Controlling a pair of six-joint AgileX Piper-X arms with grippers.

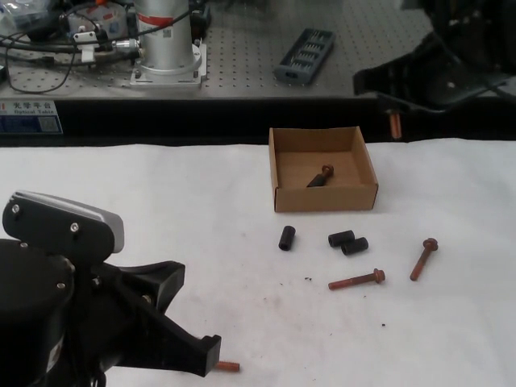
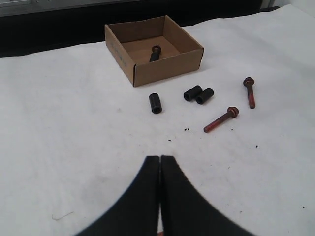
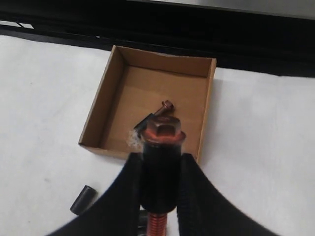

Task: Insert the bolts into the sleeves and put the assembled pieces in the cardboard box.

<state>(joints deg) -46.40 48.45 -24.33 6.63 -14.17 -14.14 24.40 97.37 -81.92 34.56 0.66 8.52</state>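
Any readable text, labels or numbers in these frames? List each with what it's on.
Blue plate on the bench edge: has print, too small to read.
Sticker on the silver column: blurred, unreadable.
Cardboard box, bolts, sleeves: no print seen.

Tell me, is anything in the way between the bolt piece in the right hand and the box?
Nothing visible is. The right hand holds the sleeved bolt in the air near the cardboard box, whose top is open. One assembled piece already lies inside, with bare floor around it.
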